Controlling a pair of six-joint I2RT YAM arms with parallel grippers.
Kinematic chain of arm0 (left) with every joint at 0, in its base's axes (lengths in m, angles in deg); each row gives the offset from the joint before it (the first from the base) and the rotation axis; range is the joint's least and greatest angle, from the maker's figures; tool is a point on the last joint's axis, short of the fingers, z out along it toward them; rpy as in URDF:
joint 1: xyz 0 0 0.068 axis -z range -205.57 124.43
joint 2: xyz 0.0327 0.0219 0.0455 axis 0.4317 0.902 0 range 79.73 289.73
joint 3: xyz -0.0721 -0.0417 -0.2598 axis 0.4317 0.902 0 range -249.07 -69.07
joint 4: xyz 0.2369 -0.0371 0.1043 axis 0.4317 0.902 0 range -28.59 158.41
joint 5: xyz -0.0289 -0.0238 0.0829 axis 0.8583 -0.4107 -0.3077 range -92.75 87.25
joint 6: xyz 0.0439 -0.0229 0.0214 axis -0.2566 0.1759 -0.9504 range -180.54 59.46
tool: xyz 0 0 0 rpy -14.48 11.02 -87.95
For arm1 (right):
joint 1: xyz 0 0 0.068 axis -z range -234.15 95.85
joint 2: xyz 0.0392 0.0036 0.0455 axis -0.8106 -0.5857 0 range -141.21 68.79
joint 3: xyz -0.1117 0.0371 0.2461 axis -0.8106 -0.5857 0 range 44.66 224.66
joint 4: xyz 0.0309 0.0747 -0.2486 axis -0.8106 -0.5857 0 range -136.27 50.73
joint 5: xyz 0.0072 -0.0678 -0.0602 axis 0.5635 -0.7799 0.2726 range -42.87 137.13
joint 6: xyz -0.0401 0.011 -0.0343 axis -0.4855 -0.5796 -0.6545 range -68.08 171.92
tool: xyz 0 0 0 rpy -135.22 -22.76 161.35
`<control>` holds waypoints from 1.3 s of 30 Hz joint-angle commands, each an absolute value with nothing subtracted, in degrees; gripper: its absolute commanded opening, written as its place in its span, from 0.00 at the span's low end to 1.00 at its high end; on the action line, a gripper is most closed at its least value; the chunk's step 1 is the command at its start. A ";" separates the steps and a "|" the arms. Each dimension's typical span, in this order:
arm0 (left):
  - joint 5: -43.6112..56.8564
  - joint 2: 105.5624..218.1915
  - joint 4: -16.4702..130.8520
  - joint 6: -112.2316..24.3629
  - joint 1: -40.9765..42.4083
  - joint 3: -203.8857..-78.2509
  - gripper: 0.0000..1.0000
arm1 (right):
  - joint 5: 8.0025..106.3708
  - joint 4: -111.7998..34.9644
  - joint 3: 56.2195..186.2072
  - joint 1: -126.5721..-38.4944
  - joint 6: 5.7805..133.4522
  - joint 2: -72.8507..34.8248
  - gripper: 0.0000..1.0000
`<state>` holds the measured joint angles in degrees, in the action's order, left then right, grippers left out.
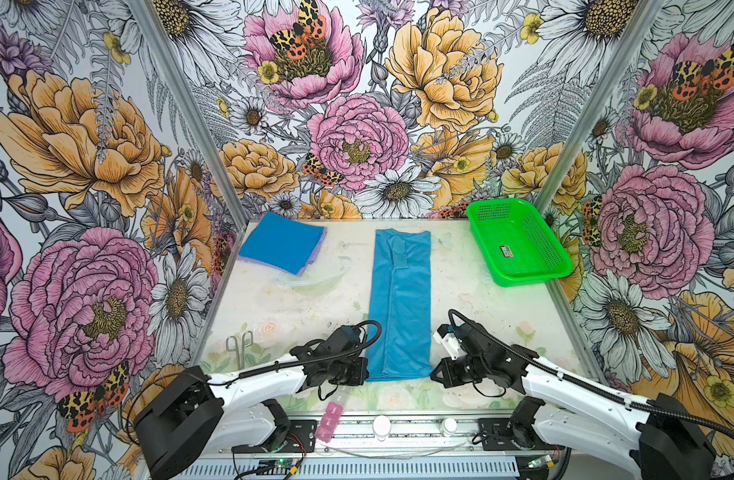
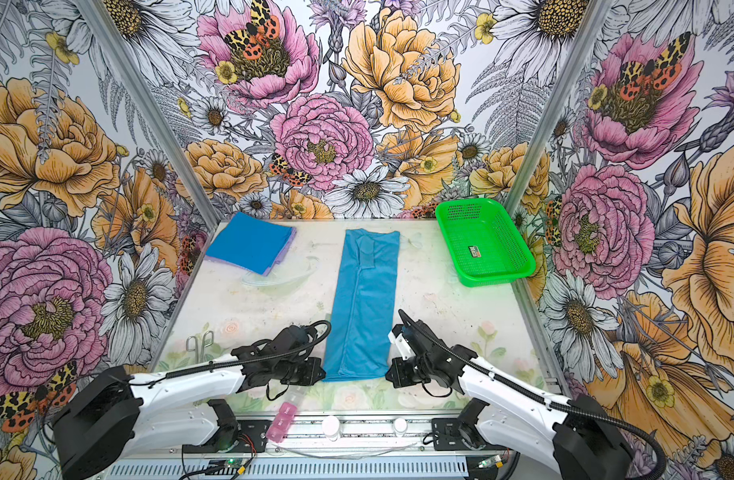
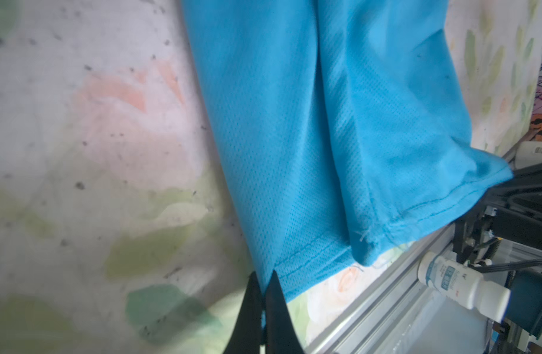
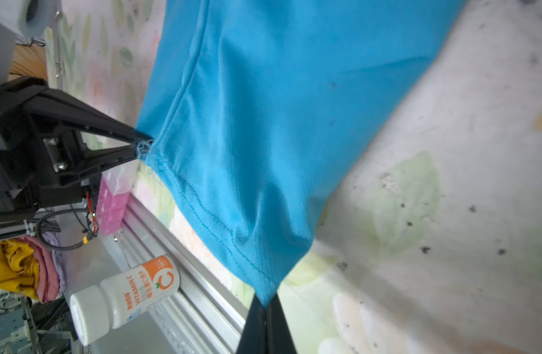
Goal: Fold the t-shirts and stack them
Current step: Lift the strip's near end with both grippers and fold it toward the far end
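Teal-blue t-shirt [image 1: 400, 299] [image 2: 363, 299]: one, folded lengthwise into a long narrow strip. It lay flat down the middle of the table [image 1: 299, 307], collar end far and hem end near.
Hem corners: two, both lifted slightly off the table in the wrist views, with the cloth between them sagging.
Left gripper [image 3: 265, 275]: one, jaws closed on the near-left hem corner of the teal-blue t-shirt. The right wrist view showed it pinching that corner [image 4: 138, 147].
Right gripper [image 4: 265, 298]: one, jaws closed on the near-right hem corner. The left wrist view showed it at the edge of the cloth [image 3: 509, 180].
Arms: two, one on each side of the strip's near end in both top views.
Folded stack: one, at the far left of the table, well apart from the strip.
Deep blue t-shirt [image 1: 280, 243]: one, a folded square on top of the stack.
Lavender t-shirt [image 1: 313, 255]: only its edge showed under the blue; number of layers unclear.
Clear plastic piece [image 1: 311, 274]: one, just beside the stack's near edge; kind unclear.
Green basket [image 1: 531, 249]: one, far right corner, no cloth inside.
Metal scissors-like tool [image 1: 239, 347]: one, near left of the table.
Pink pill box [image 1: 330, 422]: one, at the front rail.
White bottles: two on the front rail [image 1: 381, 427] [image 1: 448, 426].
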<state>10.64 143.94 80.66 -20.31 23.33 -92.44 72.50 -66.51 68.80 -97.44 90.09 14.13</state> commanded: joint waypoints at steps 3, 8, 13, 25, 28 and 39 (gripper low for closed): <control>10.17 134.08 86.43 -18.46 23.50 -93.26 0.00 | 73.04 -71.74 71.13 -102.40 91.86 18.94 0.00; 13.69 135.47 86.39 -22.85 17.72 -98.12 0.00 | 70.94 -71.57 78.25 -100.80 89.75 15.71 0.00; 17.54 144.31 83.73 -28.90 11.25 -103.90 0.00 | 68.44 -71.06 84.91 -93.48 87.75 7.49 0.00; 21.05 174.17 84.99 -36.52 1.50 -129.81 0.00 | 65.81 -67.79 100.82 -76.93 81.08 -18.64 0.00; 21.57 180.24 85.07 -36.74 -0.12 -135.74 0.00 | 66.75 -66.99 105.93 -75.10 79.84 -25.06 0.00; 25.77 193.80 85.81 -37.34 -3.45 -149.44 0.00 | 70.35 -66.80 118.64 -68.97 78.06 -39.33 0.00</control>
